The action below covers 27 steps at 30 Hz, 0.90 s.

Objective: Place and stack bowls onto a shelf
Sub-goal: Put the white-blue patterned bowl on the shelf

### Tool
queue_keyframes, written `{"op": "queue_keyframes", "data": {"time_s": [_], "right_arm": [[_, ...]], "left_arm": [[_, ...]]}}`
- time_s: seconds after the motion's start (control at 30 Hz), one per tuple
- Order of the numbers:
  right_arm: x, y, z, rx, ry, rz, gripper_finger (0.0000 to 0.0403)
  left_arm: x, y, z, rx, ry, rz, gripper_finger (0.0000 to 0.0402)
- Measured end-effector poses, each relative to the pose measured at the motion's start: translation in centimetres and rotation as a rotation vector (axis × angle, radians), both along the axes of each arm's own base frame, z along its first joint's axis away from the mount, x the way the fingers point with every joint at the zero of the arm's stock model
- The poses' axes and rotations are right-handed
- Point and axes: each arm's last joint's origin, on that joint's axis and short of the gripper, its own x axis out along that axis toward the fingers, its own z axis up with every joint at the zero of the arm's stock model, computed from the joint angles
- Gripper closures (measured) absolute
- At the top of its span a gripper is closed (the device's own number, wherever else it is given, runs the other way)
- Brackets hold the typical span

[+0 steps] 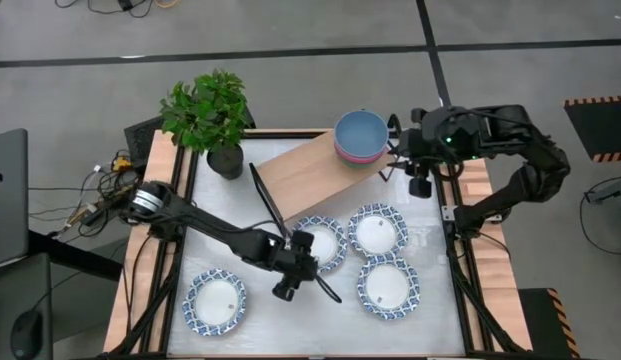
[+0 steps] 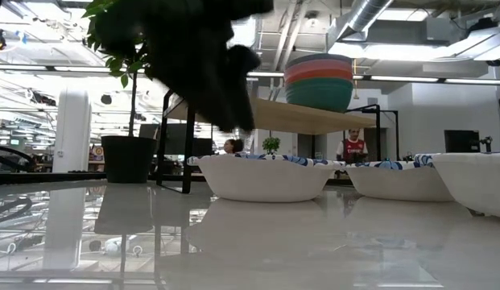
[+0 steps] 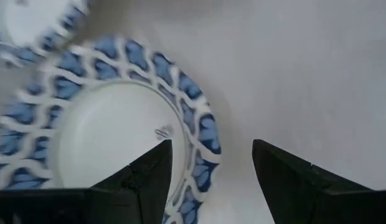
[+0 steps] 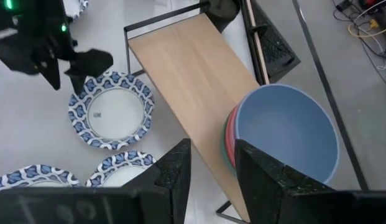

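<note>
Four white bowls with blue patterned rims rest on their bases on the table [image 1: 215, 300], [image 1: 320, 243], [image 1: 378, 230], [image 1: 389, 287]. The light-wood shelf [image 1: 305, 172] stands slantwise at the far side. A stack of coloured bowls [image 1: 362, 135], blue on top, sits on its right end [image 4: 286, 130]. My left gripper [image 1: 300, 258] hovers open over the near left rim of the middle bowl [image 3: 205, 137]; one finger is above its inside, one outside [image 3: 210, 149]. My right gripper [image 4: 211, 152] is open, just right of the stack [image 1: 395, 158].
A potted plant [image 1: 215, 120] stands at the table's far left corner, beside the shelf's left end. The shelf's black end frame [image 4: 155, 25] rises at its left side. Bare tabletop [image 1: 280, 325] lies along the near edge between the bowls. A laptop [image 1: 5, 195] sits off the table, left.
</note>
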Motion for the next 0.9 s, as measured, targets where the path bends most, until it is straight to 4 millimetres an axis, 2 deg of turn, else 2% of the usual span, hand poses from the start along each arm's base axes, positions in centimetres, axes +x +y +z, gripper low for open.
{"op": "queue_keyframes", "data": {"time_s": [0.2, 0.33, 0.5, 0.77, 0.9], "right_arm": [[0.0, 0.0, 0.0, 0.000, 0.006, 0.000, 0.0253], [0.0, 0.0, -0.1, 0.000, 0.008, 0.000, 0.0253], [0.0, 0.0, -0.1, 0.000, 0.008, -0.001, 0.0253], [0.0, 0.0, -0.1, 0.000, 0.008, -0.001, 0.0253], [0.0, 0.0, -0.1, -0.008, 0.010, 0.006, 0.0253]], "left_arm": [[0.8, -0.2, -4.3, 0.042, 0.104, 0.019, 0.0193], [1.1, -0.1, -5.5, 0.060, 0.118, 0.099, 0.0197], [1.1, -0.1, -5.4, 0.039, 0.115, 0.141, 0.0247], [1.9, -0.3, -4.1, 0.027, 0.075, 0.159, 0.0387], [2.3, -0.7, -2.2, 0.011, 0.084, 0.085, 0.0395]]}}
